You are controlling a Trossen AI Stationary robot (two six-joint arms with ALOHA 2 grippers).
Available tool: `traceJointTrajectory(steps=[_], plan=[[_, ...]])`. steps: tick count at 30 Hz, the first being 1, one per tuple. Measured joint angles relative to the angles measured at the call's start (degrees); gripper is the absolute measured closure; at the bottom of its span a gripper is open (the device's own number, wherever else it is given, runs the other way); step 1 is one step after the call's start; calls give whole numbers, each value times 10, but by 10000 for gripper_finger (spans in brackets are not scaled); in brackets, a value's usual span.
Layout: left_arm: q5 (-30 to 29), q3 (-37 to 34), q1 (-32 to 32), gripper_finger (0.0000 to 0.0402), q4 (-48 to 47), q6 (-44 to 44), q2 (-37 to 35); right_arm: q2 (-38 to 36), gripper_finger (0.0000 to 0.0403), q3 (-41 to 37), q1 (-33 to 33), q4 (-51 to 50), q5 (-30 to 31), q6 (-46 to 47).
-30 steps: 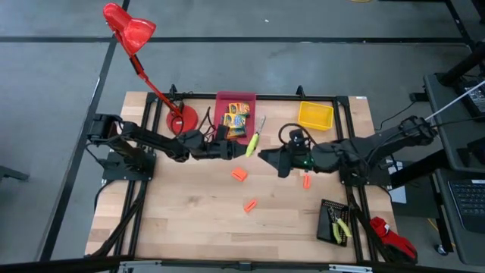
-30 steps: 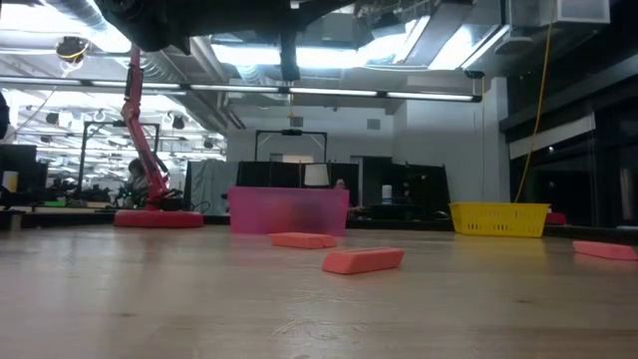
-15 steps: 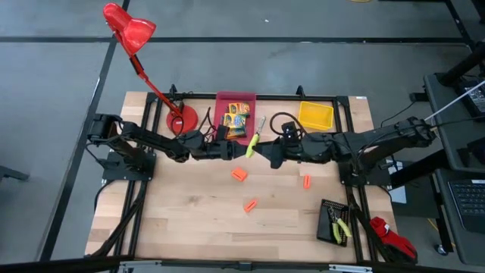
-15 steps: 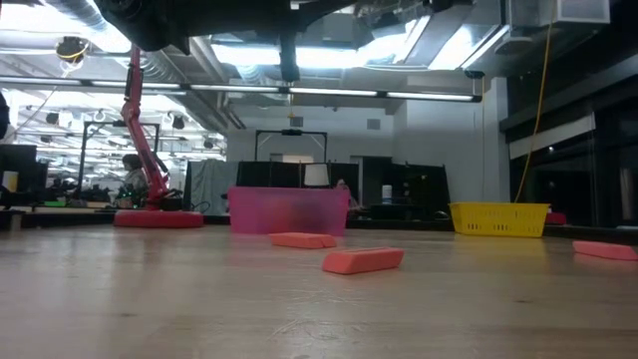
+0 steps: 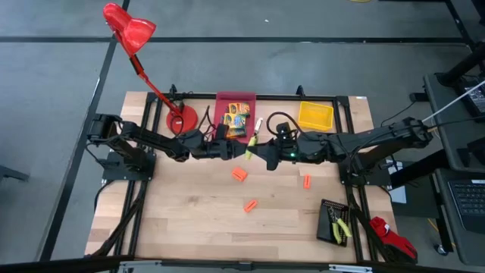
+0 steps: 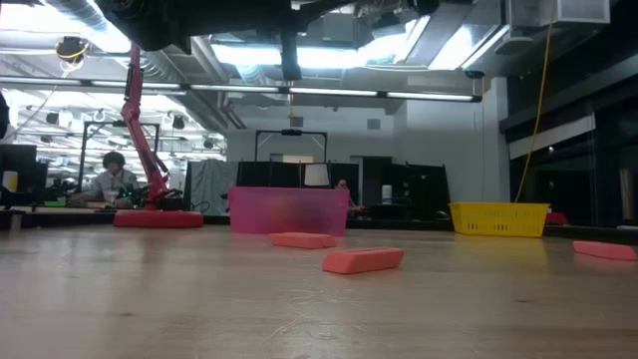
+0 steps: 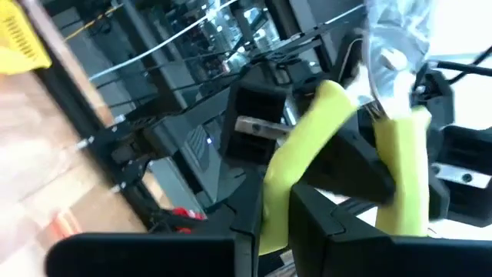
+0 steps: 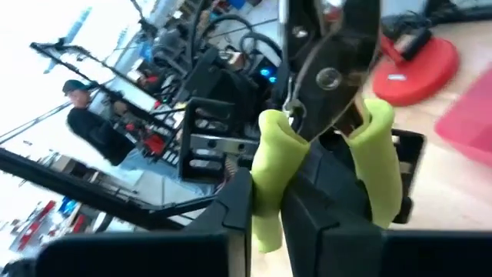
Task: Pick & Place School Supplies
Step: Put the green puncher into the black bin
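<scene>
Tabletop (image 5: 189, 220): pliers (image 5: 251, 139) between both claws.

text: none legible | crayon boxes (image 5: 236, 117): printing too small to read | pliers (image 8: 327, 131): no readable marking | bins, lamp, table: no labels or signs that can be read
</scene>
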Motion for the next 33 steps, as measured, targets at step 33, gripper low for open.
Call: traceJointTrajectory(steps=[33], plan=[[132, -2, 14, 287, -542, 211, -110, -44, 361, 1, 197, -373, -61, 216]])
